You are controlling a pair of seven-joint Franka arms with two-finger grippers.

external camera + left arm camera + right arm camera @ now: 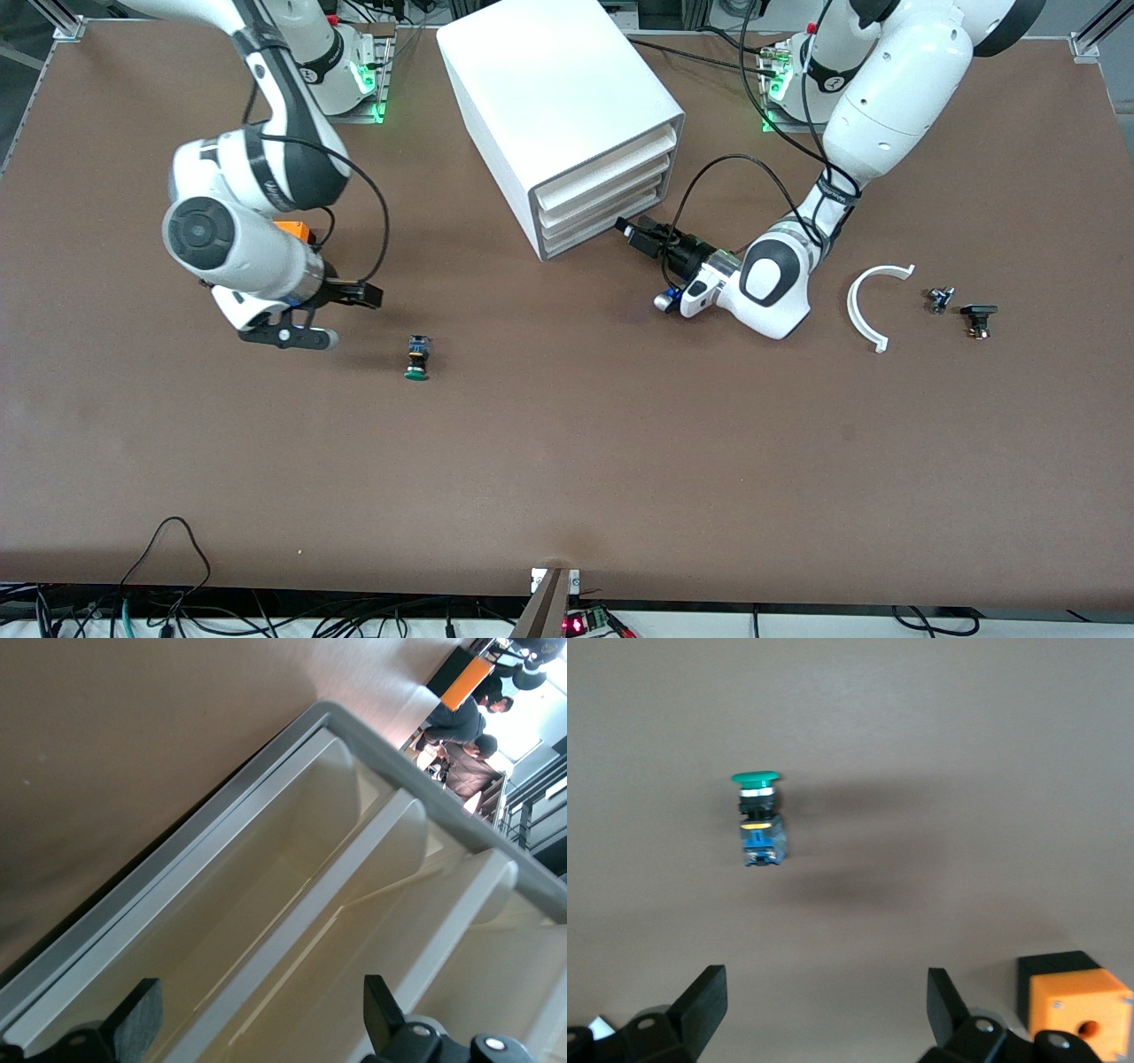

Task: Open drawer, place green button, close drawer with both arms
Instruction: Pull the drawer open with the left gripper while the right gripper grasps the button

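**Both hands open, drawer shut, button on the table**

We see the white cabinet (567,106) on the table (567,461), its bottom drawer (602,232) shut. Our left hand (631,232) sits wide open just in front of that drawer. Our right hand (341,315) hovers wide open over the table, near the orange cube (295,230). The button (417,357) lies on its side, nearer the front camera than the cabinet.
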